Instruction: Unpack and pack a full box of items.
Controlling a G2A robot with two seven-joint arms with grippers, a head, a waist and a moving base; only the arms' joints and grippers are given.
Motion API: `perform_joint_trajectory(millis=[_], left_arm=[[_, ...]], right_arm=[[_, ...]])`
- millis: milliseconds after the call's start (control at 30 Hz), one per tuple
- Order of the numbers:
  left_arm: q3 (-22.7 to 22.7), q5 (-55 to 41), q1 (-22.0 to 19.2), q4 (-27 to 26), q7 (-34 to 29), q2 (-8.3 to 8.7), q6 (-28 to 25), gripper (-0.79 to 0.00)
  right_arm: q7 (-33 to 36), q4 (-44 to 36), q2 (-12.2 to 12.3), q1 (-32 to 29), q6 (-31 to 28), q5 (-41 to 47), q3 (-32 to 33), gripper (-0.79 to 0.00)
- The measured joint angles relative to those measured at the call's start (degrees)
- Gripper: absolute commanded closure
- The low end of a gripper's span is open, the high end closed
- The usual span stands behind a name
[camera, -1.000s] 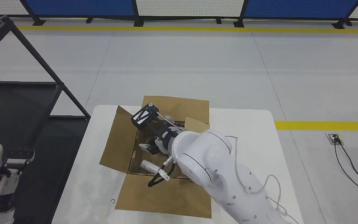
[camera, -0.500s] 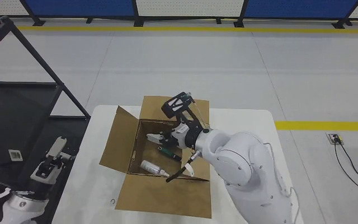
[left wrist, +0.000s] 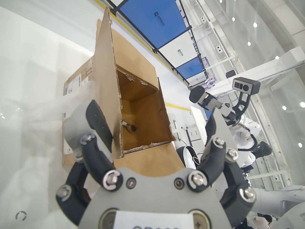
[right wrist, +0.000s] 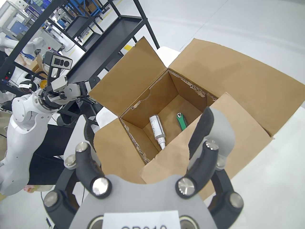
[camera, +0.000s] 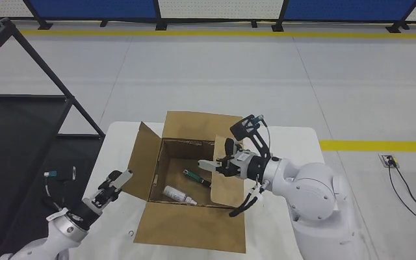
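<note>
An open cardboard box [camera: 170,153] stands on the white table [camera: 286,140]. On its floor lie a white bottle [camera: 177,194] [right wrist: 157,129] and a green-handled tool [camera: 196,177] [right wrist: 182,122]. My right gripper [camera: 209,164] [right wrist: 147,120] is open at the box's right side, above the raised right flap [camera: 224,179], whose corner sits between the fingers. My left gripper [camera: 122,177] [left wrist: 155,117] is open at the left flap [camera: 140,162] [left wrist: 104,84]. That flap's edge stands between its fingers, close to one pad [left wrist: 99,120].
A black metal rack [camera: 39,97] stands left of the table. The near flap [camera: 195,227] lies flat toward the table's front edge. A small metal ring [camera: 130,234] lies on the table by the box's front left corner. Bare tabletop lies right of the box.
My right gripper has swung from the box's left interior across to its right flap. My left arm has come up from the lower left to the left flap.
</note>
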Motion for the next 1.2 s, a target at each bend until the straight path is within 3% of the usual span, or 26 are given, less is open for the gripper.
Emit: perform_joint_trajectory(millis=[200,367,733,1200], left_arm=[[3.06,0.59,-0.09,-2.86,-0.38,0.25,0.18,-0.785],[8.18,4.67,-1.45,-3.05,0.36,0.39,-0.03,-0.785],[19.09,10.58,-9.19,2.26,-1.2,0.56,4.16,-0.785],[24.04,12.52,-14.05,8.07,-1.36,0.75,7.42,-0.785]], right_arm=[[1.9,5.79,0.55,1.27,-0.05,6.19,1.06,-0.785],[2.93,12.93,1.0,4.11,-1.54,10.69,1.06,-0.785],[2.82,21.99,1.79,7.44,-3.06,13.92,-1.36,-0.785],[2.45,29.13,2.6,10.55,-4.66,16.91,-4.41,-0.785]])
